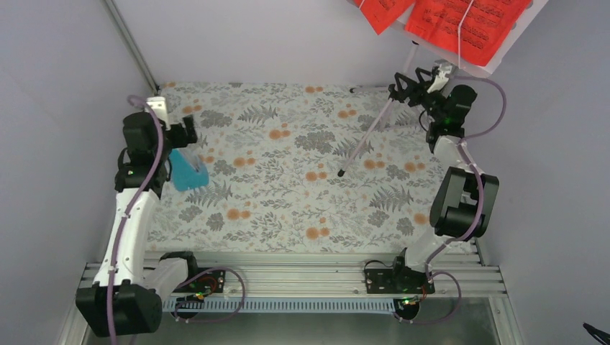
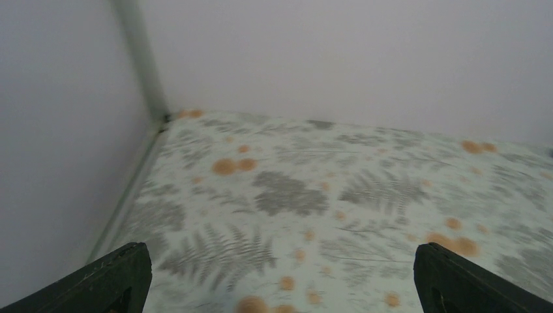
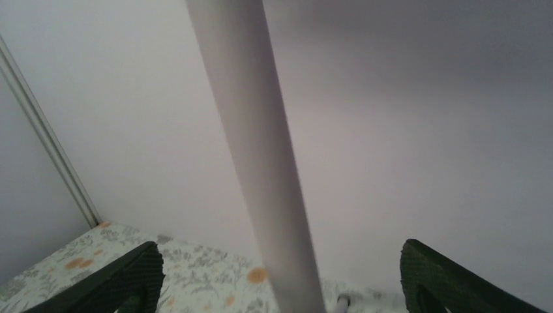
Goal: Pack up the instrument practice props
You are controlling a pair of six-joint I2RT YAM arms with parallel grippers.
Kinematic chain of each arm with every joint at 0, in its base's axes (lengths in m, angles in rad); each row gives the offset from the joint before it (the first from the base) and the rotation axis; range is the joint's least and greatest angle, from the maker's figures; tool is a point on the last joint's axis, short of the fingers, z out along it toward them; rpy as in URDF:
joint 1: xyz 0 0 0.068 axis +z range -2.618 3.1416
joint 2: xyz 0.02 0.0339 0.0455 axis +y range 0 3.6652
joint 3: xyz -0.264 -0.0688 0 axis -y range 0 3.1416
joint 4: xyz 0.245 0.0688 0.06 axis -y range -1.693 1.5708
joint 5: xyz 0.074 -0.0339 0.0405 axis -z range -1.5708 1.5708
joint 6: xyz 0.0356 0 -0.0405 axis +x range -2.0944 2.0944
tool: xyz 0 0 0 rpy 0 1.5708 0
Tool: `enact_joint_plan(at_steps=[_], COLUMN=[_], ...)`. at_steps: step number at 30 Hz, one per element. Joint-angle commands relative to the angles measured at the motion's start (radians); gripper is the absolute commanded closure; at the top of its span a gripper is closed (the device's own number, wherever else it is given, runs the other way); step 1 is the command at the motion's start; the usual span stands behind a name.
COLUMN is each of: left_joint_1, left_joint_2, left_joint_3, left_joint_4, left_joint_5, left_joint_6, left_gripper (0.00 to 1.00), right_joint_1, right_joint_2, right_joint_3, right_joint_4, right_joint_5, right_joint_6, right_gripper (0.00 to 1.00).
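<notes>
The stand is at the far right corner of the floral surface. One thin leg reaches out toward the middle and another runs along the back wall. Its desk sits at the top edge of the overhead view and carries the red sheets, which are cut off by the frame.

The right gripper is held high against the stand's pole. In the wrist view the pole rises between the jaws, which are spread wide and do not touch it.

The blue metronome lies on the surface at the left, partly hidden by the left arm. It is just nearer than the left gripper. That gripper's jaws are released, far apart with only patterned cloth between them, and they face the far left corner.
</notes>
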Motion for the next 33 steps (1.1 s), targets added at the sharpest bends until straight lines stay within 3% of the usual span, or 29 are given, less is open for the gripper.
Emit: enact_joint_plan(at_steps=[1, 8, 12, 20, 33], left_joint_1=[0.178, 0.308, 0.389, 0.378, 0.211], left_joint_2=[0.028, 0.002, 0.085, 0.233, 0.297], left_joint_3=[-0.014, -0.051, -0.068, -0.063, -0.04], left_joint_4=[-0.009, -0.021, -0.019, 0.026, -0.056], left_joint_5=[0.02, 0.037, 0.176, 0.391, 0.097], left_joint_6=[-0.035, -0.079, -0.081, -0.024, -0.002], left_gripper=[0.0, 0.0, 0.0, 0.0, 0.0], right_joint_1=[0.005, 0.005, 0.012, 0.054, 0.085], right_joint_2=[-0.121, -0.379, -0.46, -0.549, -0.555], right_joint_3=[-0.146, -0.433, -0.472, -0.525, -0.526], right_joint_4=[-0.002, -0.061, -0.193, -0.362, -0.403], right_joint_5=[0.059, 0.159, 0.139, 0.12, 0.139], right_joint_6=[-0.007, 0.077, 0.101, 0.045, 0.038], right_gripper=[0.12, 0.05, 0.04, 0.02, 0.02])
